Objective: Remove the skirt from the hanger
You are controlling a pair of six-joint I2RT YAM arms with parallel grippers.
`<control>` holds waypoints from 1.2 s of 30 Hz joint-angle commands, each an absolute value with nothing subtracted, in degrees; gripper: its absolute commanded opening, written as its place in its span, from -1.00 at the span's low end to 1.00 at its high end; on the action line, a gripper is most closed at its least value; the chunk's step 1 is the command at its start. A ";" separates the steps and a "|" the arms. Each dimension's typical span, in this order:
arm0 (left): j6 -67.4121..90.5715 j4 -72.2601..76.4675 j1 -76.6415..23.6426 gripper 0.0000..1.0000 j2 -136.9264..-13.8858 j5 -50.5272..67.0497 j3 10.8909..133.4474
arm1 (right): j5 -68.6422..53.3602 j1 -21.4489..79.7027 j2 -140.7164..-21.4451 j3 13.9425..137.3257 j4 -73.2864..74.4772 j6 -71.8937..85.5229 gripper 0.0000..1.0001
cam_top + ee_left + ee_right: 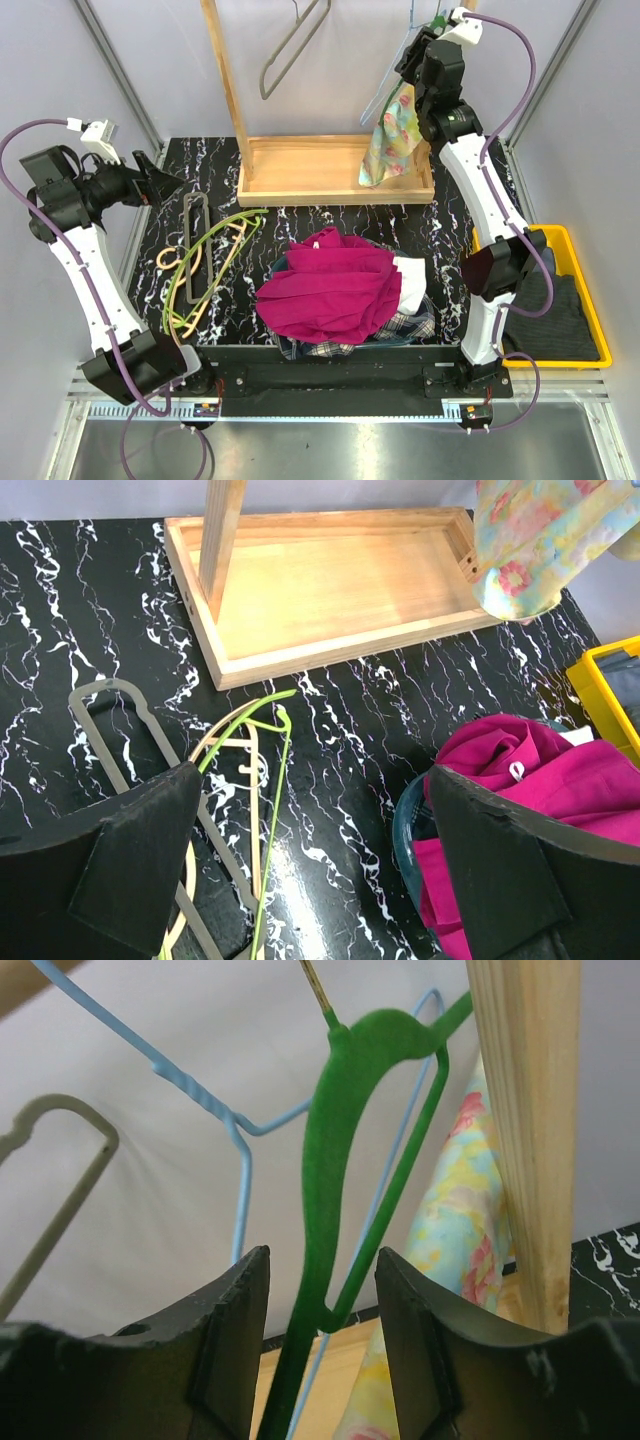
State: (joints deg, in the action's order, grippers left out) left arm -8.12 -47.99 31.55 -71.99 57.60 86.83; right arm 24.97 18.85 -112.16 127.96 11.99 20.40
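Your right gripper [420,50] is raised beside the floral pastel skirt [390,135], which hangs on its hanger, so nothing is removed yet.

Left wrist: your left gripper [315,775] gapes wide above the black marble tabletop [60,600], idle.

Right wrist: the jaws stand apart around the green plastic hanger [330,1160] without pinching it. The pale wooden post [525,1110] crowds the right side and a blue wire hanger [190,1075] hangs behind, so the free room looks to be on the left.

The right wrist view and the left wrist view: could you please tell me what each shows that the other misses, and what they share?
Only the right wrist view: a green hanger between the fingers of the right gripper, a blue wire hanger and a grey hanger. Only the left wrist view: loose hangers on the marble table, a magenta garment pile, a yellow bin. Both: the floral skirt and the wooden rack.
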 commanded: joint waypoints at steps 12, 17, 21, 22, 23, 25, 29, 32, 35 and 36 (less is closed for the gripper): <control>-8.26 -46.41 32.08 0.98 -71.37 58.89 86.84 | 27.25 19.25 -106.35 124.63 12.13 17.50 -0.59; -8.09 -46.41 31.99 0.97 -71.81 59.59 86.75 | 23.40 19.25 -105.91 125.33 11.95 14.33 -1.00; -7.74 -46.49 31.99 0.98 -71.89 59.94 86.48 | 21.01 19.25 -105.73 126.91 11.69 8.20 -1.00; -7.56 -46.41 31.99 0.98 -71.98 60.12 86.40 | 21.01 19.25 -105.99 128.22 11.60 6.78 -1.00; -7.47 -46.41 32.08 0.98 -71.98 60.29 86.31 | 21.35 19.25 -106.17 129.02 11.60 5.38 -1.00; -7.03 -46.23 32.08 0.98 -71.98 60.73 86.05 | 21.44 19.34 -107.49 131.99 11.08 1.59 -1.00; -6.86 -46.14 32.08 0.98 -71.90 60.73 85.52 | 21.18 18.55 -109.68 135.87 9.23 -2.11 -1.00; -6.94 -46.14 32.08 0.98 -71.81 60.64 85.17 | 20.92 17.76 -110.30 137.37 8.62 -2.46 -1.00; -7.12 -46.14 32.08 0.98 -71.63 60.64 84.90 | 20.04 17.49 -110.04 136.85 8.44 -1.85 -1.00; -7.03 -46.14 32.08 0.97 -71.63 60.64 84.82 | 19.60 17.49 -109.95 135.98 8.26 -1.76 -1.00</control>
